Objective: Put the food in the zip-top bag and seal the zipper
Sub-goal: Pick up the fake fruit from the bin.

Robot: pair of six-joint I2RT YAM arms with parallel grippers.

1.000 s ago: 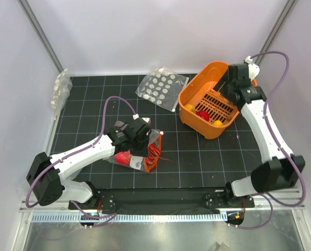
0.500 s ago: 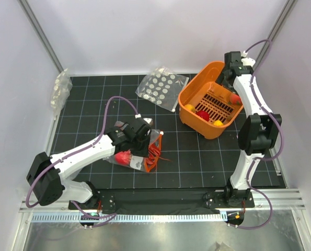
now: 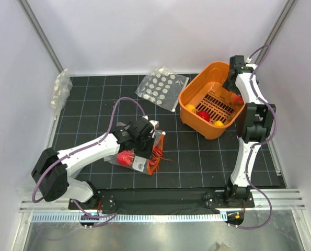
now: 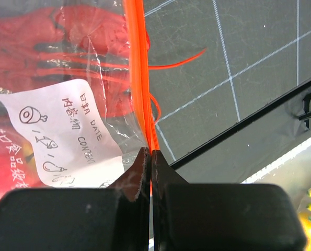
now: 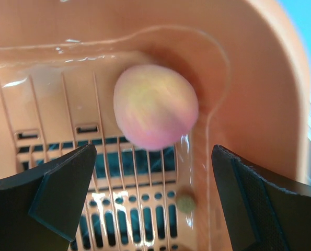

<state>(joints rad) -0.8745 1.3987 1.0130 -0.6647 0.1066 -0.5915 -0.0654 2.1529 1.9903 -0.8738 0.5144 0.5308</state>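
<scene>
L gripper [image 4: 151, 157]: jaws pressed together, clamped on the near end of the zipper [image 4: 138, 78]. I read this as holding the bag while R gripper fetches more food.
Zipper: orange-red strip running straight ahead from L tips. Can't tell if it's closed yet.
Zip-top bag [image 4: 71, 130]: flat on the mat, left of L tips, white label [image 4: 66, 125] face up just beside the jaws. Lying flat prob. lets the strip be slid.
Octopus piece [image 4: 35, 42]: red, inside the bag, ahead-left of L tips, behind the film.
Tentacles [image 4: 179, 60]: thin red strands poke past the strip to its right, onto the mat. My guess is they'd foul the seal unless tucked in.
R gripper [image 5: 152, 151]: jaws wide apart, nothing held, down inside the orange basket [image 5: 244, 78].
Ball [image 5: 155, 107]: pinkish-yellow, blurred, just ahead of R tips in the basket corner, touching neither finger. Wide stance looks meant to straddle it for a pick.
Fruit pieces [image 3: 203, 114]: red & yellow, on the basket floor near R gripper.
Mat [image 4: 260, 52]: black w/ white grid.
Room: white walls, metal posts at the back corners. Bag of white discs [image 3: 159, 86] & a clear bag [image 3: 61, 90] sit at the far edge, well apart from both grippers.
</scene>
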